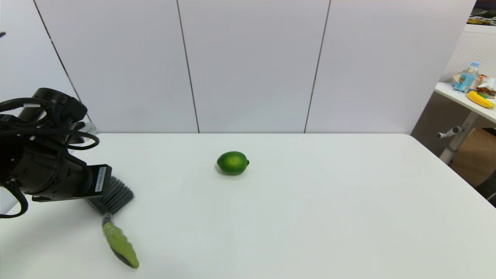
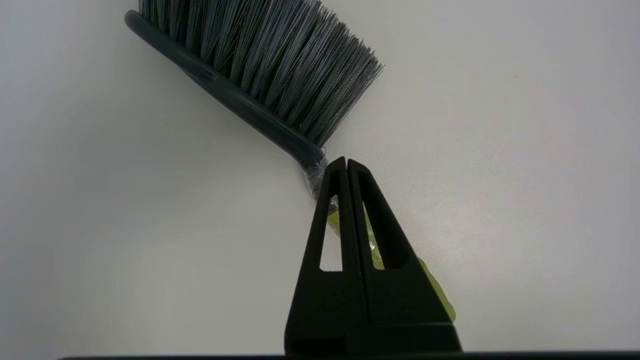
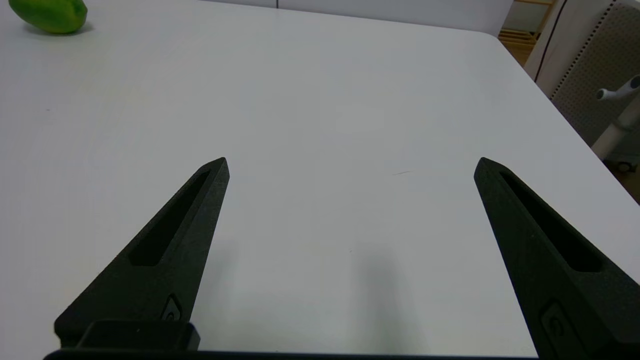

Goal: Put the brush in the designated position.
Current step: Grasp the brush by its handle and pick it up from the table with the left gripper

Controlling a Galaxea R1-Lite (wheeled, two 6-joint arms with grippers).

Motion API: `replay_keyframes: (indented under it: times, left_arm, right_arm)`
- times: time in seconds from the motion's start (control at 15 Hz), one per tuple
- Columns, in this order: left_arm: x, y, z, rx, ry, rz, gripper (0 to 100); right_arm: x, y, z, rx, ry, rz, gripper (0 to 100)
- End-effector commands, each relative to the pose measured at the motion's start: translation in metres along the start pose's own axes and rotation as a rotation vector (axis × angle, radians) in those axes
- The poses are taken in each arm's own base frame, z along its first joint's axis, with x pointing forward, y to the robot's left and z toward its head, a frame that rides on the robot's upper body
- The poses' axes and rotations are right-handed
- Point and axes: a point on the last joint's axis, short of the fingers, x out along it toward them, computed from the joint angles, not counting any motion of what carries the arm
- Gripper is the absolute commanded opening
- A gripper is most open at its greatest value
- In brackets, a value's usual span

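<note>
The brush (image 1: 116,217) lies at lower left of the head view on the counter (image 1: 310,217). The left tool (image 2: 346,162) is clenched empty above its handle; the right tool (image 3: 350,167) is released. A lime (image 1: 232,162) sits mid-frame.

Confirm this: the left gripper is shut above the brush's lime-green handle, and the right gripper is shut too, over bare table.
One thing is wrong: the right gripper is open, its two black fingers spread wide over the bare white table, as the right wrist view shows. The left gripper is indeed shut above the dark-grey-bristled hand brush with the lime-green handle, seen in the left wrist view.
</note>
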Motion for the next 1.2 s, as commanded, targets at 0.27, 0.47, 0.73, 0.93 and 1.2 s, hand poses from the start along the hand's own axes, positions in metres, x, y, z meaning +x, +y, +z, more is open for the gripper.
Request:
replay_keyframes:
  times: [0.27,0.47,0.73,0.93,1.2]
  left_arm:
    - [0.001,-0.001,-0.004,-0.025,0.017,0.012,100]
    - [0.003,-0.001,-0.01,-0.063,0.037,0.018,100]
    - [0.013,-0.013,-0.024,-0.168,0.089,0.018,100]
    - [0.023,-0.023,-0.029,-0.245,0.08,0.144,100]
    - [0.033,-0.023,-0.034,-0.328,0.091,0.2,100]
  right_arm:
    - [0.0,0.0,0.0,0.0,0.003,0.002,100]
    - [0.0,0.0,0.0,0.0,0.003,0.002,100]
    - [0.0,0.0,0.0,0.0,0.003,0.002,100]
    - [0.0,0.0,0.0,-0.002,0.003,0.002,100]
    - [0.0,0.0,0.0,-0.002,0.003,0.002,100]
